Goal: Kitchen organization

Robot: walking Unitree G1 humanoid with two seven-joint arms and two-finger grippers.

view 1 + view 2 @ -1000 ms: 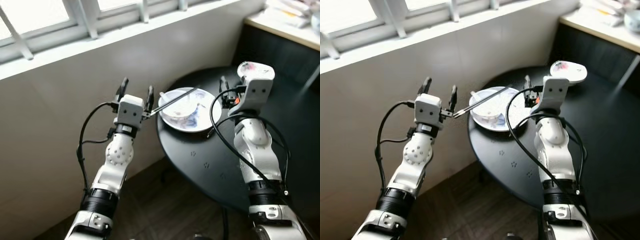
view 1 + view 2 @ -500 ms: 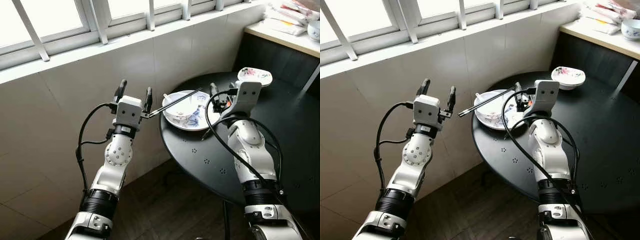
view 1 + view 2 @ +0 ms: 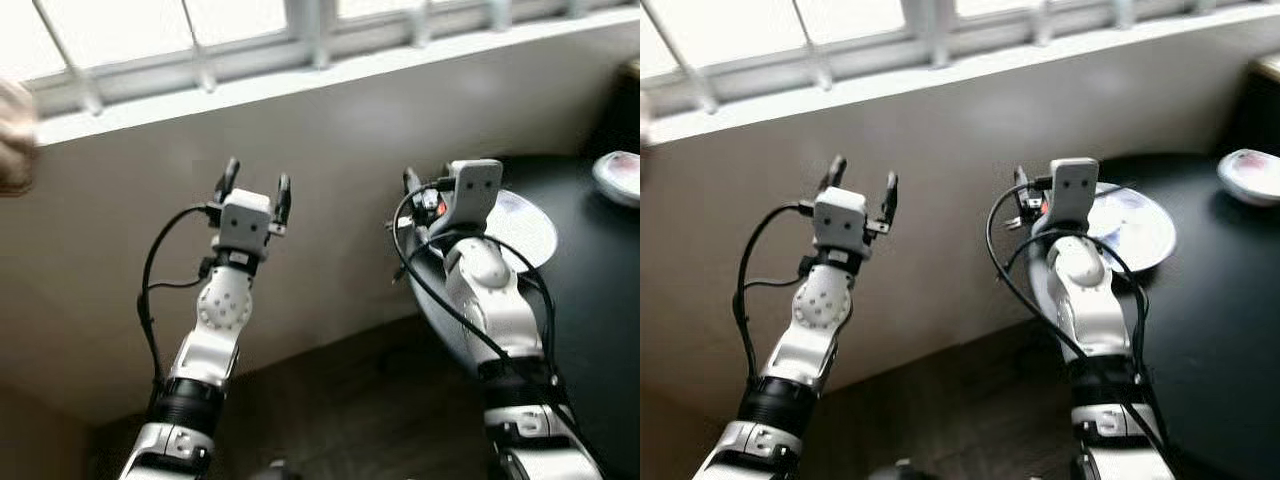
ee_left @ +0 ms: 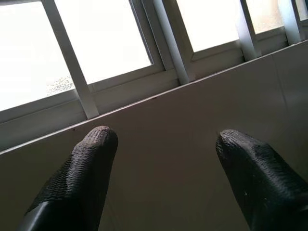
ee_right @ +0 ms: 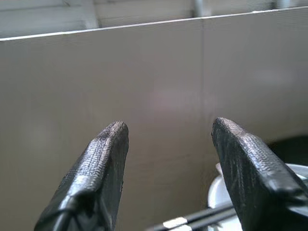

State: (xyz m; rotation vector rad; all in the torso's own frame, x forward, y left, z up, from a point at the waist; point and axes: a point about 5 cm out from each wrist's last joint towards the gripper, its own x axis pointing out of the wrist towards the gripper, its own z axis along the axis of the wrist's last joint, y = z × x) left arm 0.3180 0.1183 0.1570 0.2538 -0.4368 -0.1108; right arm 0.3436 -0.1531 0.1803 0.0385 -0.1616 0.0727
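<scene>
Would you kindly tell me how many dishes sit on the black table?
3: a white plate beside the right tool, a bowl standing on it, and a small dish farther right. More may lie out of frame.

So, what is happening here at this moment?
Nothing is being handled. The robot stands facing a tiled wall under a window, with both arms raised. The left gripper is open and empty, up before the wall. The right gripper is open too and holds nothing, at the edge of a round black table. A white plate lies on the table just past it, and a small dish sits further right.
</scene>
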